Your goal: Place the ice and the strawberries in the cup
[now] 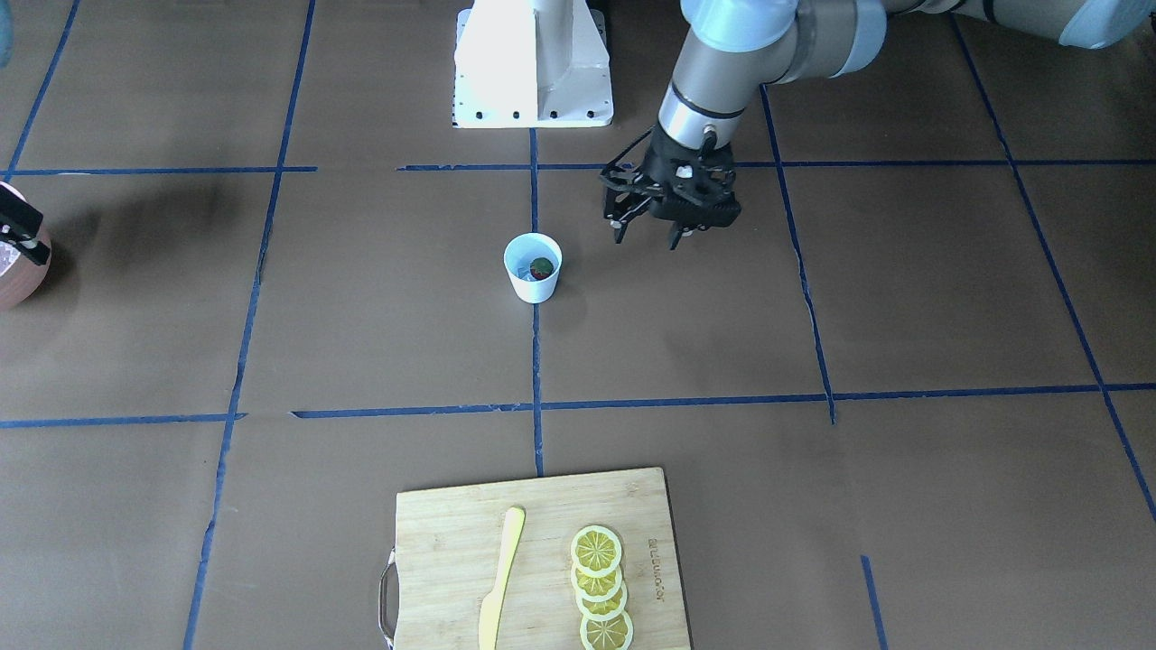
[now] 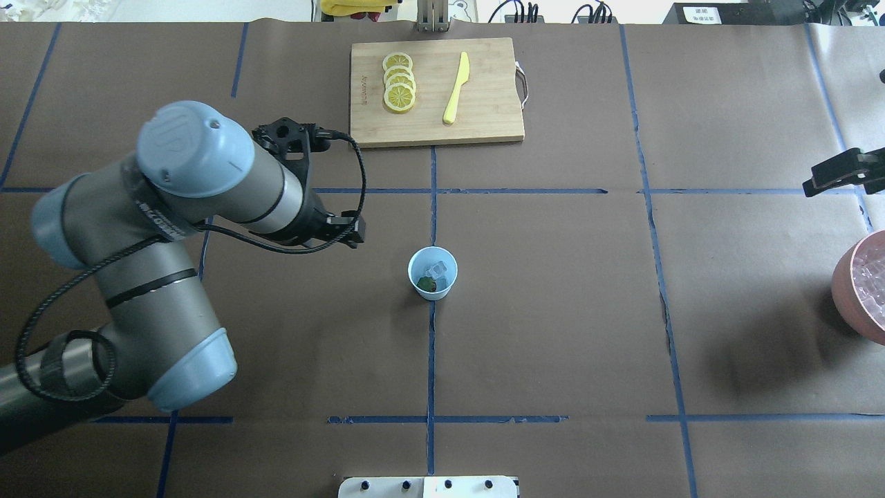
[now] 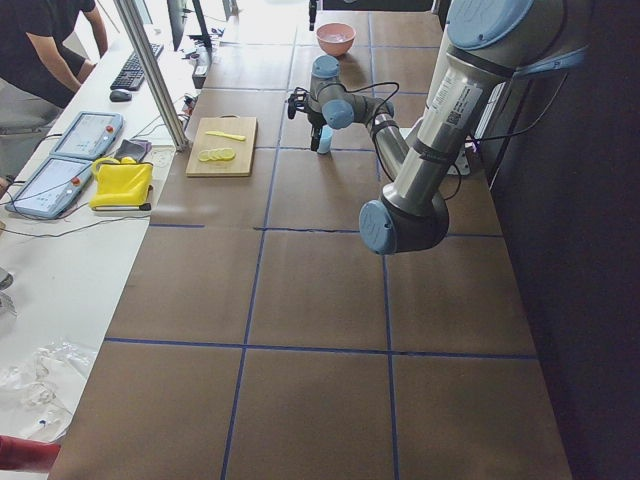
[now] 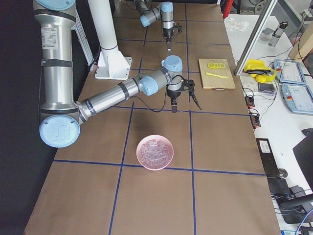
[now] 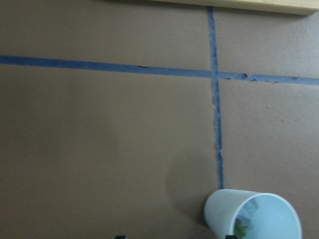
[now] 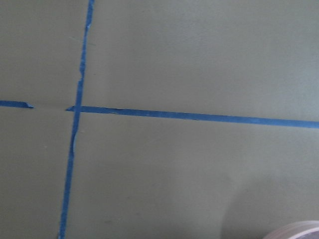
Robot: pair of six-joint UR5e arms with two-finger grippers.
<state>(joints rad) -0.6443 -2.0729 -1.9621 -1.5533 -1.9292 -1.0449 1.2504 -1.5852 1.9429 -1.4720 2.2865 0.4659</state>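
Observation:
The white cup stands upright at the table's middle; it also shows in the overhead view and the left wrist view. Inside it lie the strawberry, red with a green top, and an ice cube. My left gripper hangs open and empty beside the cup, apart from it. My right gripper is at the table's far end, just beyond the pinkish bowl that holds several ice cubes. Its fingers look spread in the right side view, and it holds nothing.
A wooden cutting board lies at the near edge with lemon slices and a yellow knife. The robot's white base stands behind the cup. Blue tape lines cross the brown table.

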